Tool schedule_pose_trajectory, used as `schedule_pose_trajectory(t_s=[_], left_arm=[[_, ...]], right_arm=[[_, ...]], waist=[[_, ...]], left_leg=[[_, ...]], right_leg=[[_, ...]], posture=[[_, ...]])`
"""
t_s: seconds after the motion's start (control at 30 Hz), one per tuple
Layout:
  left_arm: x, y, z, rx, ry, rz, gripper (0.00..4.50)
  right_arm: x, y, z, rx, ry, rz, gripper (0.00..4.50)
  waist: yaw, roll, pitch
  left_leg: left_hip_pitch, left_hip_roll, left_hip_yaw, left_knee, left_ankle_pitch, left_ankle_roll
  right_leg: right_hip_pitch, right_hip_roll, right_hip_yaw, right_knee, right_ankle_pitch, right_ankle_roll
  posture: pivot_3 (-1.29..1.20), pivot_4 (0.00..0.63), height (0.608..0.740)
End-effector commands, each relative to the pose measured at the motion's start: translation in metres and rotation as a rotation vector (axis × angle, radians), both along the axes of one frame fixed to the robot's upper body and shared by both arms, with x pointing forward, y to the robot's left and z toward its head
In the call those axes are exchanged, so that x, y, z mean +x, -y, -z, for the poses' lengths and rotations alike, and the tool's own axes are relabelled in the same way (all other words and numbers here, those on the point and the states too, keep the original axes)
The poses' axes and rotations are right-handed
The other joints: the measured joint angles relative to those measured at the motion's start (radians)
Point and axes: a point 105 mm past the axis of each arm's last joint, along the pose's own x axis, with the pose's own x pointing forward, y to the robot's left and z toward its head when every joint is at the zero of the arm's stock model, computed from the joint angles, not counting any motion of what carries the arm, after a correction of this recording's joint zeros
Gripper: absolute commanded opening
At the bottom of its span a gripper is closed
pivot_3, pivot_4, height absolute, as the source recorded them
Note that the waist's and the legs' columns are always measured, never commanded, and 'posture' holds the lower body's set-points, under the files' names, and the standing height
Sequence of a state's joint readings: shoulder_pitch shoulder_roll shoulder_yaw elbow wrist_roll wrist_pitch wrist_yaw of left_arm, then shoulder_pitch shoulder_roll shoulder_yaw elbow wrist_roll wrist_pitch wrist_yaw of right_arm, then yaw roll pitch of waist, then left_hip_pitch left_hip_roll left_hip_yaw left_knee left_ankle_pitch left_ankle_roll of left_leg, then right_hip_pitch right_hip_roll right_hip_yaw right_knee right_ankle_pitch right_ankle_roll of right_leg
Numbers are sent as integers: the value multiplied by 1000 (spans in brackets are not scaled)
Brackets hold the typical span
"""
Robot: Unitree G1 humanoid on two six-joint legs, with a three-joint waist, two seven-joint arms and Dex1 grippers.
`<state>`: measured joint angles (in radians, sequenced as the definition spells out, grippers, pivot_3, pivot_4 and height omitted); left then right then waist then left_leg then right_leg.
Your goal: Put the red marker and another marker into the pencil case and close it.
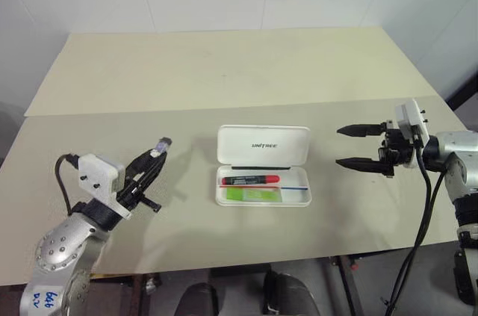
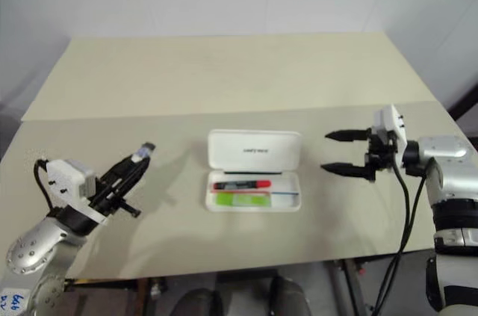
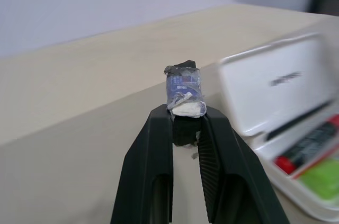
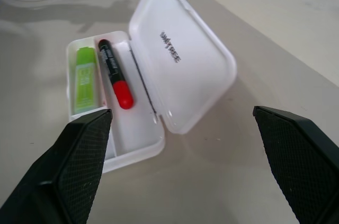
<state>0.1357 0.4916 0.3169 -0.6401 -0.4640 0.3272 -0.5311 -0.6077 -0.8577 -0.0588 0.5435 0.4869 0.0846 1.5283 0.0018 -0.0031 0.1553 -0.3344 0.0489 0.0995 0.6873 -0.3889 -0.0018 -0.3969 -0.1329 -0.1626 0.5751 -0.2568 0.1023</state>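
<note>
Item, left: left gripper (image 1: 153, 160), black two-fingered, raised above the bench (image 1: 224, 77), clamped on a small grey piece with a blue-wrapped tip (image 3: 183, 89); well apart from the case.

Item, centre: pencil case (image 1: 263, 144), white hard plastic, hinged, rounded corners, dark "UNITREE" lettering on the lid; lies open on the cream bench, lid standing back. In the tray: red marker (image 1: 250, 179), slim, black barrel with bright red cap, lying lengthwise; just beside it, nearer the front wall, the lime-green marker (image 1: 252, 194). Red and blue stripes show on the tray floor.

Item, right: right gripper (image 1: 362, 147), black fingers spread wide, holding nothing, pointing toward the case from some way off.

Step, by judgement: both markers appear stowed; placing the held piece, then closing, remain. Next move calls for carrying the held piece over to the case and setting it in the tray, without shoving the light case along the bench.
</note>
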Motion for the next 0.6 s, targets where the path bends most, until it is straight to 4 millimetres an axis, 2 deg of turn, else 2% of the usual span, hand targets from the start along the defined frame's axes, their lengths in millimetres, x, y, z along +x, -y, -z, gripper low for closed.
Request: schedule_pose_trajectory(t_s=[0.03,0.17,0.3,0.6], left_arm=[[-4,16,-8,26,38,140,347],[-3,38,-9,80,35,321,347],[-3,51,-6,103,21,430,347],[9,89,20,180,-44,620,347]], right_arm=[[-5,10,-15,-5,73,33,4500],[-8,13,-16,2,86,69,4500],[-12,15,-17,3,89,93,4500],[-25,23,-22,-6,95,150,4500]], waist=[[1,0,0],[4,0,0],[1,0,0],[20,1,0]], left_leg=[[0,0,0,0,0,0],[0,0,1,0,0,0],[0,0,1,0,0,0],[0,0,1,0,0,-1]], right_leg=[[0,0,0,0,0,0],[0,0,0,0,0,0],[0,1,1,0,0,0],[0,1,1,0,0,1]], posture=[[0,150,740],[0,150,740],[0,150,740],[0,150,740]])
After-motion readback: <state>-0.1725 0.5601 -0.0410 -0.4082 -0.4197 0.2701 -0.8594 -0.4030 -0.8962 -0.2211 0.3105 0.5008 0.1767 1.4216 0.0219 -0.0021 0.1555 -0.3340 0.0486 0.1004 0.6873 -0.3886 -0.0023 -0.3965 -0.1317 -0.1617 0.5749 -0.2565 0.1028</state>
